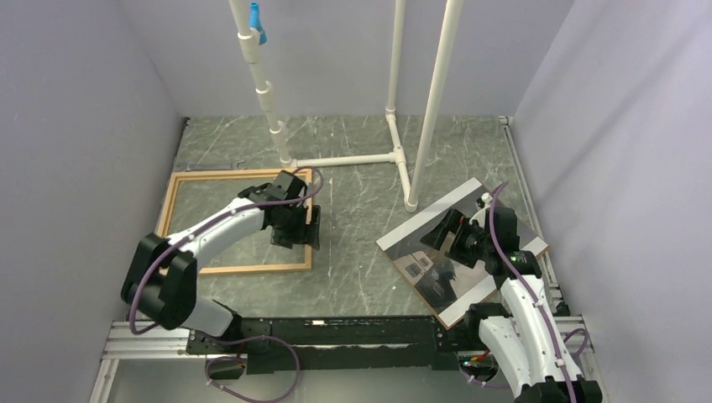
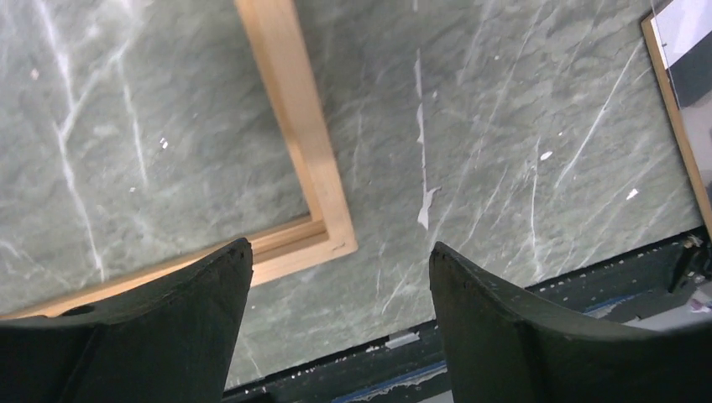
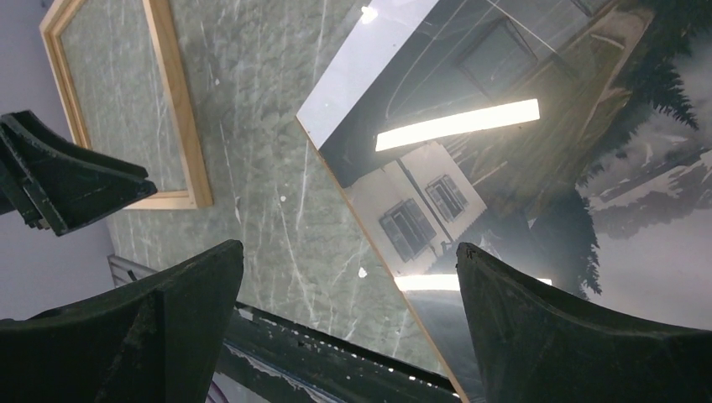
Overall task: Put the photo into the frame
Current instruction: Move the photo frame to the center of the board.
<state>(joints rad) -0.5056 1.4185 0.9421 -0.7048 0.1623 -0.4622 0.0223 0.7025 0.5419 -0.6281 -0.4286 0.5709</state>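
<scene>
The right tool [image 3: 348, 248] is seen spread and empty above the photo [image 3: 520, 168], which lies face up on the tabletop [image 1: 361, 210], well apart from the frame [image 1: 239, 270]. The left tool [image 2: 340, 252] is likewise spread, over the frame's corner. The print is judged glossy and mounted on a stiff board, so a grip at its white border is advised. One photo, one frame and two tools are counted.

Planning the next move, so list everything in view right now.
frame: one, light wood, flat on the table's left side
photo: one, dark print with white border, lying angled at right
pipe structure: one, white, standing at the back
blue piece: one, blue, high on the left pipe
table: one, green marbled, under everything
left gripper: one, black, open over the frame's near right corner
right gripper: one, black, open over the photo
</scene>
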